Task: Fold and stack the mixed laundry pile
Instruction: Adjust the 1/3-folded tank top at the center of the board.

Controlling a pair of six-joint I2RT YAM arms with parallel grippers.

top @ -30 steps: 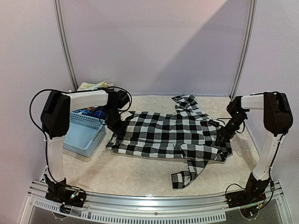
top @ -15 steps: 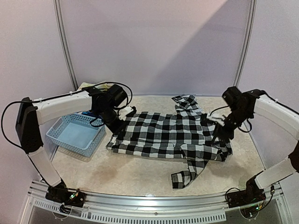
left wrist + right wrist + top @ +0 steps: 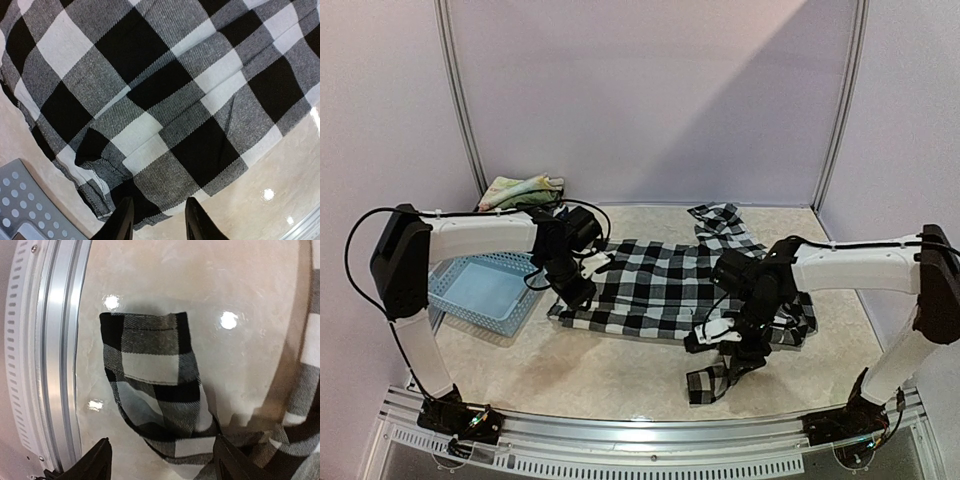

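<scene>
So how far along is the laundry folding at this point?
Done: the black-and-white checked long-sleeved shirt lies spread out on the table, nothing folded or stacked. In hand: the left hand is at its basket-side hem, the right hand open over the near sleeve cuff. Left: every fold, plus the pale floral cloth behind the light blue perforated plastic basket.

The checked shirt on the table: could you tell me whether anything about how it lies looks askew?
Yes. The checked shirt lies mostly flat, but its near sleeve strays out toward the front rail, and the far sleeve is bunched up at the far side. The hem corner by the basket is rumpled.
</scene>
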